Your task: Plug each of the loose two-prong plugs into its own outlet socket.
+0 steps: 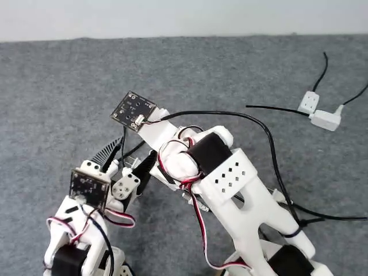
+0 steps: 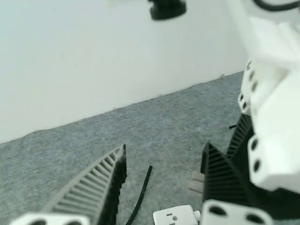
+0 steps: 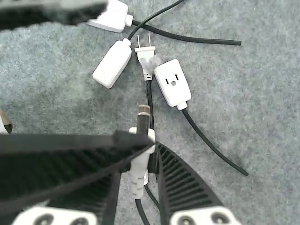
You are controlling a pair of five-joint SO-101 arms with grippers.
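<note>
My right gripper [image 3: 155, 147] is shut on a white two-prong plug [image 3: 138, 165], whose dark prong end sticks out past the fingertips just above the carpet. Ahead of it lie a white outlet socket [image 3: 172, 83], a loose white plug [image 3: 146, 55] with two bare prongs, and two more white cord ends [image 3: 112, 63] [image 3: 113, 16]. My left gripper [image 2: 164, 187] stands open close by, a white socket [image 2: 176, 217] and a black cord [image 2: 140, 194] low between its fingers. In the high view both grippers meet at the left gripper [image 1: 127, 162], under the right arm.
Grey carpet [image 1: 57, 86] covers the table. At the far right a white socket [image 1: 309, 102] and a white cord end [image 1: 326, 119] lie touching, with black cords [image 1: 270, 144] running clear of the right arm. A pale wall borders the far edge.
</note>
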